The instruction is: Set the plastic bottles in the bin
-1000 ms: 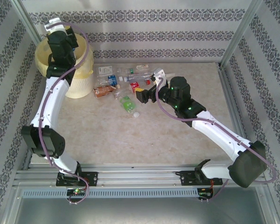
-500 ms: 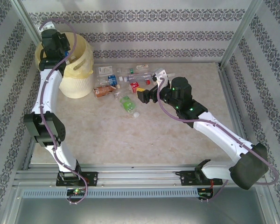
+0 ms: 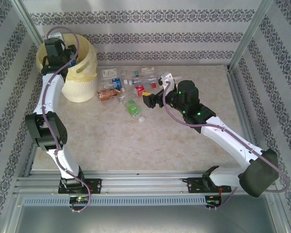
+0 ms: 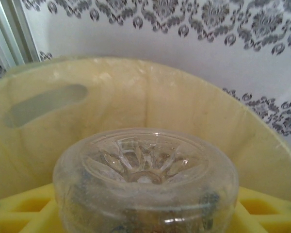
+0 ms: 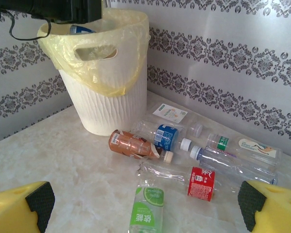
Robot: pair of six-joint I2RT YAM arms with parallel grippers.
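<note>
My left gripper (image 3: 64, 59) hangs over the bin (image 3: 82, 82), a cream bucket with a pale yellow liner. It is shut on a clear plastic bottle (image 4: 145, 170), whose ribbed base faces the camera between the yellow fingers (image 4: 19, 213). The bin's lined inner wall (image 4: 184, 107) rises behind it. Several plastic bottles lie on the table right of the bin: a brown-labelled one (image 5: 133, 144), a blue-labelled one (image 5: 167, 136), a red-labelled one (image 5: 201, 183) and a green-labelled one (image 5: 148, 208). My right gripper (image 3: 156, 90) hovers open just right of them, nothing between its fingers.
The patterned back wall (image 3: 160, 39) runs close behind the bottles and the bin. A metal frame post (image 3: 242, 43) stands at the right back corner. Bare marble tabletop (image 3: 111, 141) spreads in front of the bottle heap.
The left wrist has sunk lower over the bin and tipped down into the opening with the bottle. The right arm has stayed put.
</note>
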